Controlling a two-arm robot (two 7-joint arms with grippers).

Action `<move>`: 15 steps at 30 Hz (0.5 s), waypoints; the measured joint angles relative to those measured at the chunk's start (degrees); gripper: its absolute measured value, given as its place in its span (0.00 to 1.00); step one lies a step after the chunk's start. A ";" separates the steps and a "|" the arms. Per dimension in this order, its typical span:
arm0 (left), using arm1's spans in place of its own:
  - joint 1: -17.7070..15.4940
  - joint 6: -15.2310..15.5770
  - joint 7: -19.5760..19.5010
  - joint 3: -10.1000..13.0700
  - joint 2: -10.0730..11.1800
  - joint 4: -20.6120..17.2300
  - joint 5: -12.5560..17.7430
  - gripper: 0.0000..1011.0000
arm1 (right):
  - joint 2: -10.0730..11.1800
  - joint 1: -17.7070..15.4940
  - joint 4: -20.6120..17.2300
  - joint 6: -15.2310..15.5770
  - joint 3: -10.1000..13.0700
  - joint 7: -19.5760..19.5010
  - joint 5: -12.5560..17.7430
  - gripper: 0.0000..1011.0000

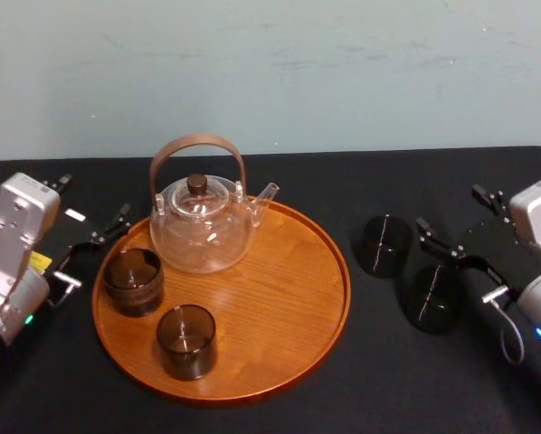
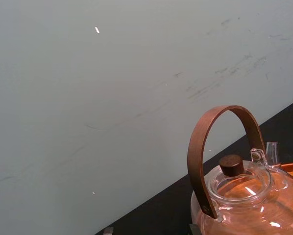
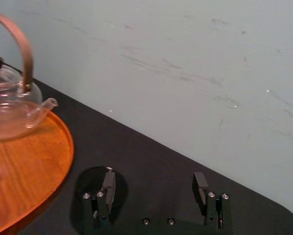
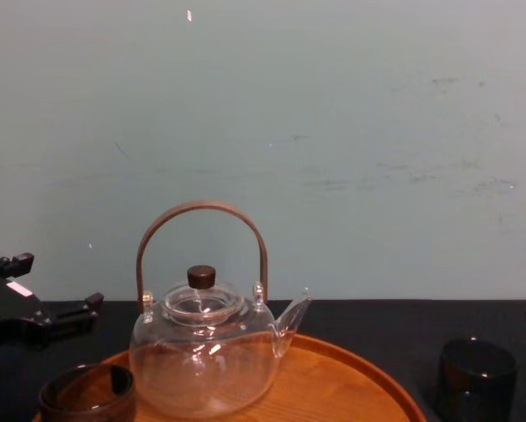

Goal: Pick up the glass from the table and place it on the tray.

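Glossy wooden tray (image 1: 289,298), matt black cloth table (image 1: 361,380), clear glass teapot (image 1: 203,226)

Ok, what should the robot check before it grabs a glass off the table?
1. Right claw open: ok.
2. Dark glass inside the claw's gap: not ok, it sits off to one side.
3. Bare spot on the wooden tray: ok, its right half.
4. Glass teapot clear of that spot: ok.
5. Left claw parked left of the tray: ok.

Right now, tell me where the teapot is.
Head view: the teapot stands on the tray's far side, slightly left of centre, behind a dark glass.
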 joint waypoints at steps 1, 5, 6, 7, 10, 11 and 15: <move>0.00 0.00 0.00 0.00 0.00 0.00 0.00 0.99 | 0.08 -0.33 -0.30 0.01 0.10 0.05 0.03 0.99; 0.00 0.00 0.00 0.00 0.00 0.00 0.01 0.99 | 0.53 -2.85 -2.48 0.02 0.79 0.43 0.05 0.99; 0.00 0.00 0.00 0.00 0.00 0.00 0.01 0.99 | 0.61 -3.15 -2.77 0.02 0.86 0.50 0.05 0.99; 0.00 0.00 0.00 0.00 0.00 0.00 0.00 0.99 | 0.70 -3.60 -3.12 0.02 0.93 0.59 0.02 0.99; 0.00 0.00 0.00 0.00 0.00 0.00 0.00 0.99 | 1.01 -5.08 -4.45 0.01 1.19 1.06 -0.14 0.99; 0.00 0.00 0.00 0.00 0.00 0.00 0.00 0.99 | 1.06 -5.44 -4.78 0.01 1.28 1.20 -0.14 0.99; 0.00 0.00 0.00 0.00 0.00 0.00 0.00 0.99 | 1.25 -7.36 -6.26 -0.18 1.98 2.49 0.58 0.99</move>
